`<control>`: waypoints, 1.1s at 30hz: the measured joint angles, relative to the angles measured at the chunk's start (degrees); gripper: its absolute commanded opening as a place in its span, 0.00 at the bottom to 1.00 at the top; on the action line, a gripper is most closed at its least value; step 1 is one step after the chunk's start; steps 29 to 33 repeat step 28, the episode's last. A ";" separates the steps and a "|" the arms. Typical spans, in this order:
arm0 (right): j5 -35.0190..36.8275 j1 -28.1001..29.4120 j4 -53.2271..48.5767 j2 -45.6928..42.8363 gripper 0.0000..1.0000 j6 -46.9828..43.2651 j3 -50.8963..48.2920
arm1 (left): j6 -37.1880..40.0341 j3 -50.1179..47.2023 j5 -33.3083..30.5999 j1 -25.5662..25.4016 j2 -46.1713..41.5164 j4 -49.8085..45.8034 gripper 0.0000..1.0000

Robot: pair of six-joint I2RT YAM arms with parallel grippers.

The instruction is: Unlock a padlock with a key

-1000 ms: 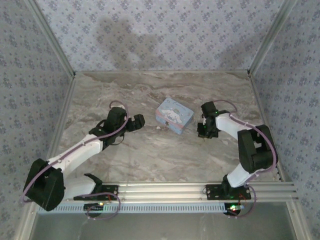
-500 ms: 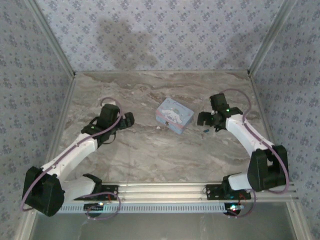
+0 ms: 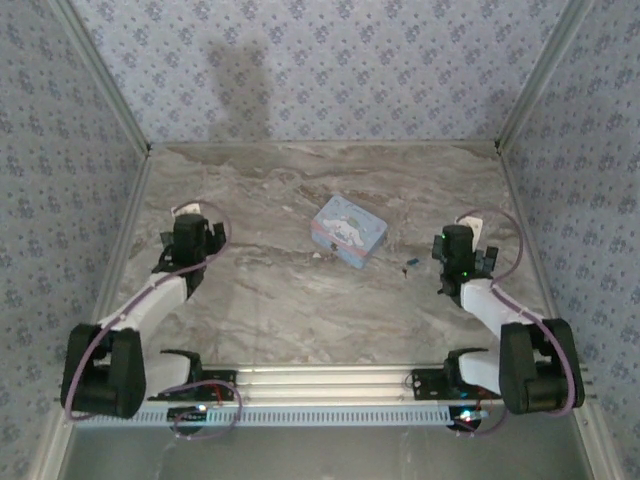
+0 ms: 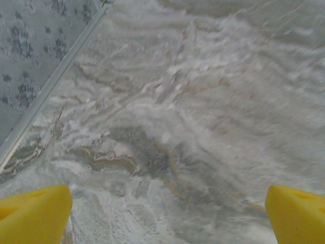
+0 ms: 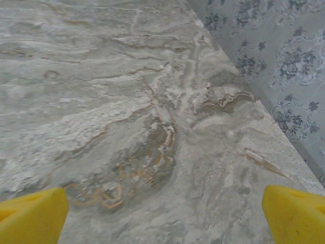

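A tiny dark-blue padlock [image 3: 410, 264] lies on the marble table, right of the tin and apart from both arms. I cannot make out the key. My right gripper [image 3: 458, 242] sits right of the padlock, drawn back toward the right wall. In the right wrist view the right gripper [image 5: 165, 216] is open, its yellow fingertips [image 5: 30, 216] wide apart over bare marble. My left gripper [image 3: 190, 230] is near the left wall, far from the padlock. In the left wrist view the left gripper [image 4: 167, 213] is open too, with nothing between its fingertips [image 4: 33, 213].
A light-blue rectangular tin [image 3: 348, 230] with a white cartoon figure stands at the table's middle. A small pale speck [image 3: 318, 255] lies at its near left corner. Patterned walls [image 3: 560, 150] close in the table [image 3: 300, 300] on three sides.
The right gripper opened, left the padlock on the table and pulled back right. The left arm drew away from the tin toward the left wall.
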 measured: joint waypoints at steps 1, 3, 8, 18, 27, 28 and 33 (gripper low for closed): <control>-0.04 -0.39 4.02 1.18 1.00 -0.87 -1.36 | 0.55 -2.08 0.42 0.74 1.75 3.50 0.98; -0.70 -0.50 10.21 3.78 1.00 -2.73 -2.80 | 1.31 -5.07 1.25 1.86 4.83 9.03 0.98; -8.70 -1.16 20.26 6.62 1.00 -5.53 -3.54 | 4.48 -6.10 4.22 2.93 8.76 16.57 0.98; -18.73 -3.69 31.78 17.68 1.00 -7.06 -3.54 | 5.92 -8.52 11.56 8.13 17.46 35.04 0.98; -23.23 -5.46 32.35 17.68 1.00 -7.02 -2.69 | 5.92 -8.44 9.62 7.76 18.78 36.46 0.98; -23.47 -5.49 32.37 17.68 1.00 -7.02 -2.69 | 5.92 -8.44 9.14 7.56 18.78 36.59 0.98; -23.47 -5.49 32.37 17.68 1.00 -7.02 -2.69 | 5.92 -8.44 9.14 7.56 18.78 36.59 0.98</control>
